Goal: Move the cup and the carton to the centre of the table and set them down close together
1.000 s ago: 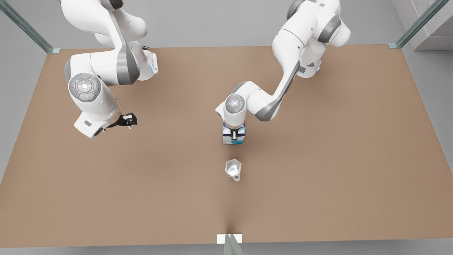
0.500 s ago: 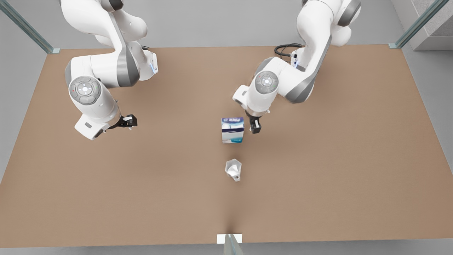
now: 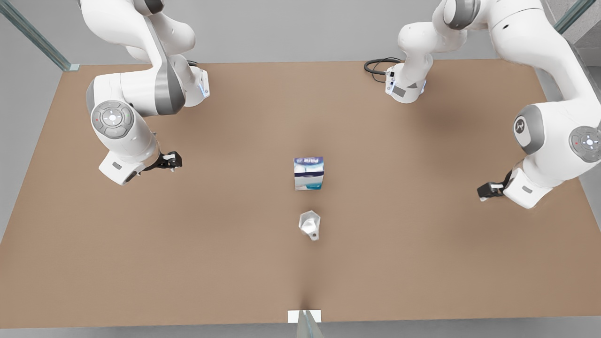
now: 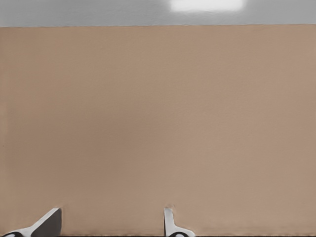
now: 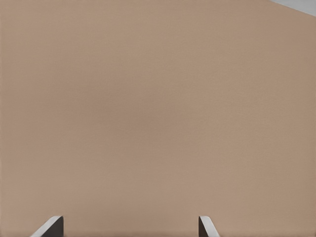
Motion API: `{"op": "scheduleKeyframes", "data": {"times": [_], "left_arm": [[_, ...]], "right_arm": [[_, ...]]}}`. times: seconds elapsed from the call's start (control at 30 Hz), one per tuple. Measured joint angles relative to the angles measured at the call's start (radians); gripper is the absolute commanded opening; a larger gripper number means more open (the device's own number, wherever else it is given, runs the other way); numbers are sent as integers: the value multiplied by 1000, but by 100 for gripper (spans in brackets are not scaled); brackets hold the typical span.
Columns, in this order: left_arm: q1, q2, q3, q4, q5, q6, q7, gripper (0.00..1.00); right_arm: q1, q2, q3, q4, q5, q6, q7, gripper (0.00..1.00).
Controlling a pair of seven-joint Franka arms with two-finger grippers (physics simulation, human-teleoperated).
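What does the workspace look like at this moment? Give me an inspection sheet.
Surface: table, tan, plain, unmarked.
Job's things: carton stands near the centre; cup sits just nearer the camera, with a small gap between them; neither is held.
Clutter: nothing seen.
Grippers: left gripper and right gripper are each over bare table, jaws open and empty. In the front view one gripper hangs at each side, far from both things; which is which cannot be told.
Cables: black cable looped by the arm base at the far edge.
Surroundings: grey floor; frame posts at the corners.
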Motion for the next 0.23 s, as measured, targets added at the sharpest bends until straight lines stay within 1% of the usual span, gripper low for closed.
{"op": "scheduleKeyframes", "data": {"times": [0.03,0.07,0.23], "left_arm": [[-57,-13,61,2,-4,-54,-37,100],[-56,-24,64,3,-16,-92,-140,100],[-43,-6,71,6,-86,-86,-145,100]], "right_arm": [[0,0,0,0,0,0,0,100],[0,0,0,0,0,0,0,100],[1,0,0,0,0,0,0,100]]}}
